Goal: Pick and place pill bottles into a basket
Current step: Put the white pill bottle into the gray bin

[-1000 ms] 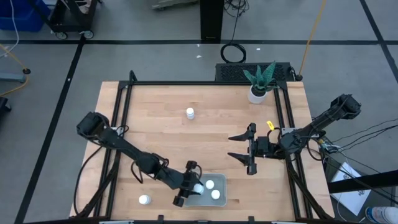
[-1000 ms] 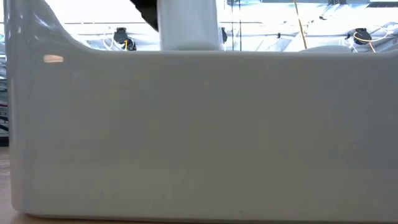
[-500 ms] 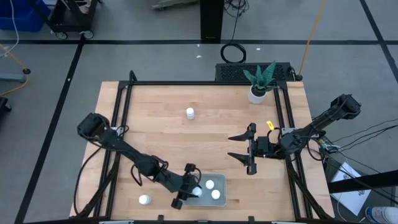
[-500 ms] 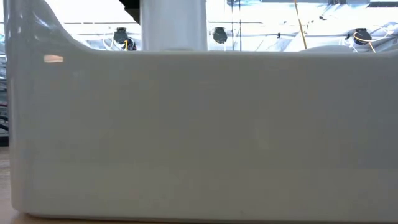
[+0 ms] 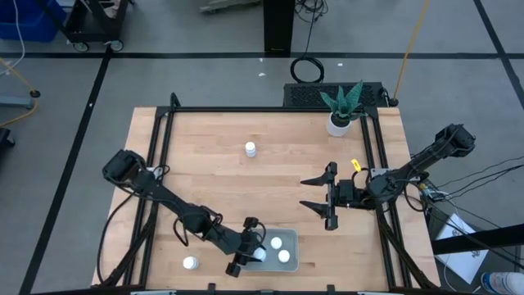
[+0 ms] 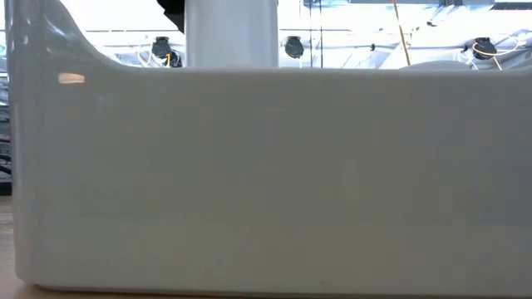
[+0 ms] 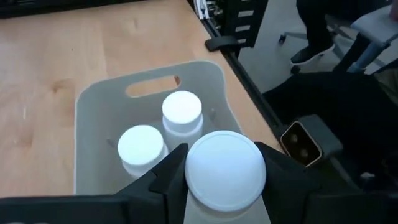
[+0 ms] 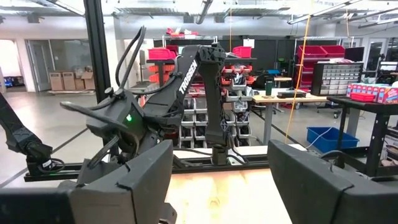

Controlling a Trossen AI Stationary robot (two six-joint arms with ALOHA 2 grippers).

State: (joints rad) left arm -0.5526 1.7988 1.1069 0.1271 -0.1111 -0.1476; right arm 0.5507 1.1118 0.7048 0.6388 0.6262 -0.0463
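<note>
Left gripper (image 7: 225, 186) is clamping a pill bottle (image 7: 225, 169) just under its cap, fingers closed on the sides, hanging it over the near-left end of the basket (image 5: 288, 239). Basket floor is directly below the jaws. Two more bottles (image 7: 181, 113) are standing upright inside, just ahead of the fingertips, close to each other and apart from the held one.

Right gripper (image 5: 325, 196) is idling well off to the side above the table, fingers spread wide, carrying nothing.

Still outside: one bottle on the table (image 5: 191, 263) just behind and to the outside of the left gripper, near the table edge; another one (image 5: 250, 149) far ahead of it, mid-table.

Handling, my read: rigid plastic, light, smooth and round, so it's probably going to twist or slip in a loose pinch. Best hold looks like across the body under the cap lip, which is what the left one is doing. Tall and narrow, so a tilted release is risking a topple into the two neighbours. Not fragile, a short drop should be fine.

The low view is showing only the basket wall (image 6: 266, 183) with the held bottle poking above it.
</note>
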